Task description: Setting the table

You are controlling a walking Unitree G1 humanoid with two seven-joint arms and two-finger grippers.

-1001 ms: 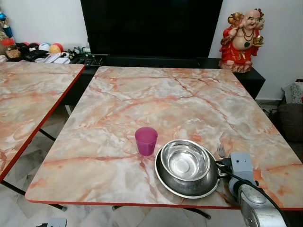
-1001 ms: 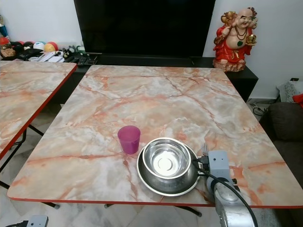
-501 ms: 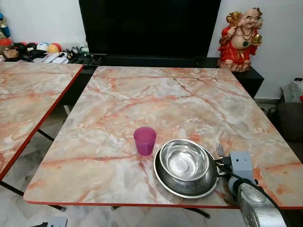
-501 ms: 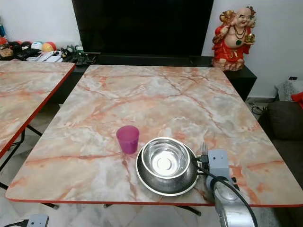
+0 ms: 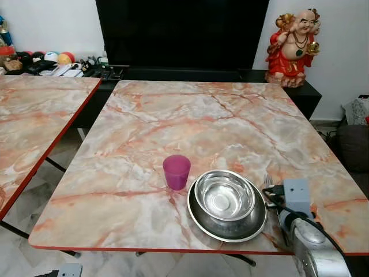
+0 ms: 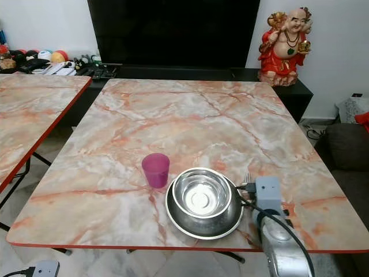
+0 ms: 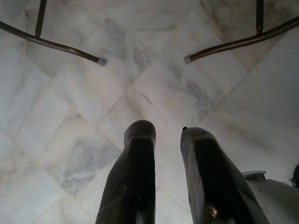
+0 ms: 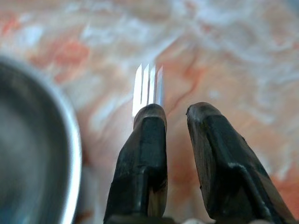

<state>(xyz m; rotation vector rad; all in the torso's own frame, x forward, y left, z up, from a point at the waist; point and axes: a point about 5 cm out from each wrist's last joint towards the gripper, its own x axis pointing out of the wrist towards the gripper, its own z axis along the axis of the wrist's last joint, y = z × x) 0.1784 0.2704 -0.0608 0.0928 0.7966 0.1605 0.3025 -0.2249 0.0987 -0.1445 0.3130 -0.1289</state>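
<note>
**Right gripper over the fork**

The right gripper (image 8: 175, 114) had its fingers a little apart, holding nothing, above the fork (image 8: 148, 88) lying just right of the steel bowl (image 5: 225, 196) in the plate (image 5: 227, 226). A purple cup (image 5: 176, 171) stood left. No writing was readable.

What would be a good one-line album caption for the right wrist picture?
Right gripper with its two black fingers parted above a fork lying on the marble table, beside the steel plate's rim.

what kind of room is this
Most likely a home living room doubling as a dining area: a large black television screen on a low dark cabinet, a red laughing Buddha statue, and a marble-patterned folding table with steel bowls.
</note>
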